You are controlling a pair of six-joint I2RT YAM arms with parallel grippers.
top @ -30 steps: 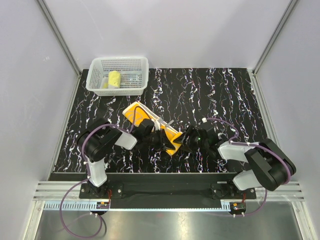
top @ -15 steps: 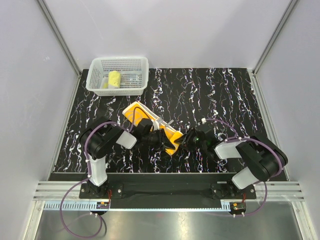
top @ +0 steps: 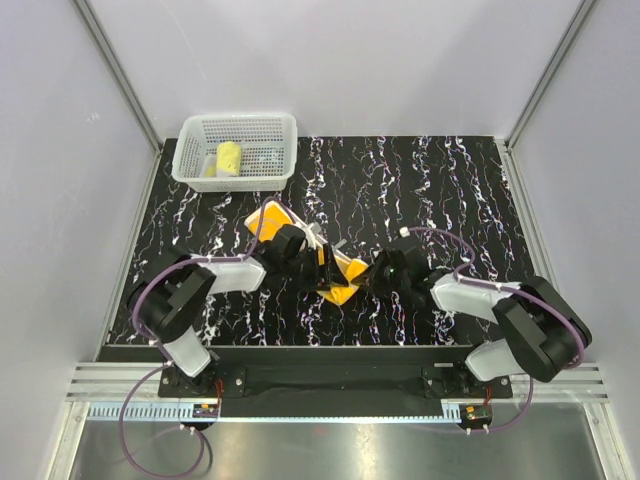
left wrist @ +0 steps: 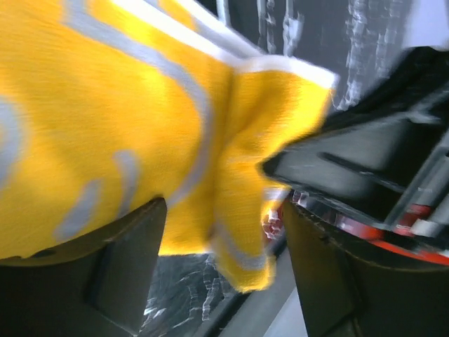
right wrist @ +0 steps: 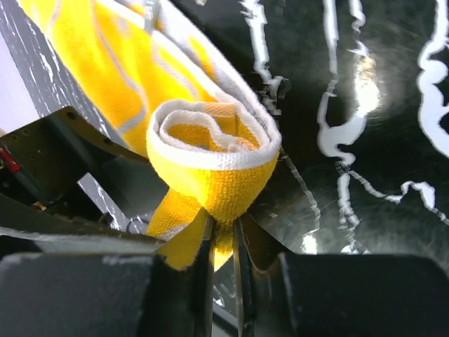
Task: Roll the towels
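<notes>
The two arms meet over the near middle of the black marbled table [top: 450, 200]. A yellow towel [top: 268, 220] with white edging and pale grey stripes lies there on a diagonal, its near end toward the right arm and its far end toward the left.

The right gripper [right wrist: 223, 232] has its fingers pressed together, pinching the towel's near end. That end is curled into a small, loose coil of two or three turns, with the white border showing as a spiral. The left gripper [left wrist: 221, 217] has its fingers spread wide, with towel cloth across the gap between them and nothing pinched. Its view is blurred.

Beyond the coil, most of the towel is flat and unrolled, running away to the far left.

At the far left corner stands a white mesh basket [top: 240, 117] with a finished rolled towel [top: 229, 158], also yellow, inside it.

By this showing, one towel is done and stored. The second roll is barely started, so nearly all of its length is left to roll before it can go into the basket.
</notes>
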